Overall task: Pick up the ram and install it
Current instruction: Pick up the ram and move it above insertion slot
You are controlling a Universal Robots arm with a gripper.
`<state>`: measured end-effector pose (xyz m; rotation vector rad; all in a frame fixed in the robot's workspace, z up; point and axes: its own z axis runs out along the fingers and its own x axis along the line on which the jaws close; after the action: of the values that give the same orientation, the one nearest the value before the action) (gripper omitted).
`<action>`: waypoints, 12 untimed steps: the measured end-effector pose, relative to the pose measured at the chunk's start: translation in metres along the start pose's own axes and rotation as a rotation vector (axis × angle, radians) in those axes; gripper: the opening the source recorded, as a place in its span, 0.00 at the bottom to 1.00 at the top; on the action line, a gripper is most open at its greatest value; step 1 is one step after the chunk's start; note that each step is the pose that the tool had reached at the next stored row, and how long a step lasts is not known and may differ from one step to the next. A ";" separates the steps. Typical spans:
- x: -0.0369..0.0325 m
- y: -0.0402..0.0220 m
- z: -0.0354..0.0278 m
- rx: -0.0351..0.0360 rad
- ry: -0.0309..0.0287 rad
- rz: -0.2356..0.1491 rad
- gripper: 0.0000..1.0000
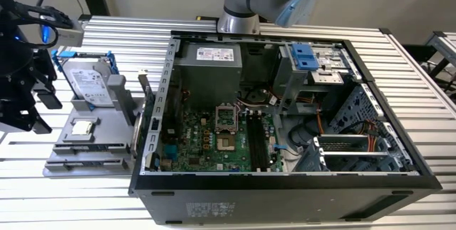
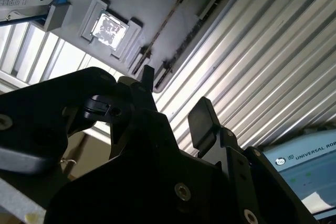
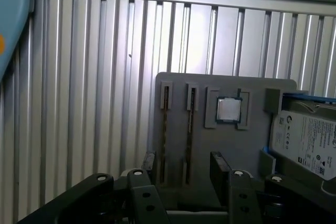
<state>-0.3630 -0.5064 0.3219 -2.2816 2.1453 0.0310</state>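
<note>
The gripper [image 1: 37, 110] hangs over the table [image 1: 299, 31] at the exterior view's left, well apart from the open computer case [image 1: 285, 187]. Its 2 black fingers [image 3: 218, 167] are spread wide and hold nothing.

Under it sits a gray tray [image 3: 252, 145]. The ram [image 3: 190, 121] is in the tray, standing on its thin edge in a long slot just beside the small square chip [image 3: 229, 109]. In both wrist views it looks like a thin brown line [image 2: 161, 31]. Its long side runs the same way as the slot, flat along the tray. One end points toward the gripper, the other end away from it. In the first wrist view, the 2 fingers stand on either side of that line. The next slot [image 3: 166, 129] has a stick too.

A hard drive [image 1: 89, 83] leans at the far end of the tray. Inside the case, the green board [image 1: 206, 150] has long black slots [image 1: 257, 139].
</note>
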 end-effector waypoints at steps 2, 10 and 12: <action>0.0000 0.0000 0.0019 0.0001 -0.0001 0.000 1.00; 0.0004 0.0002 0.0088 0.0000 0.0000 0.000 1.00; 0.0017 0.0002 0.0101 -0.0001 0.0001 0.000 1.00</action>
<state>-0.3632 -0.5078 0.3117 -2.2817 2.1455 0.0310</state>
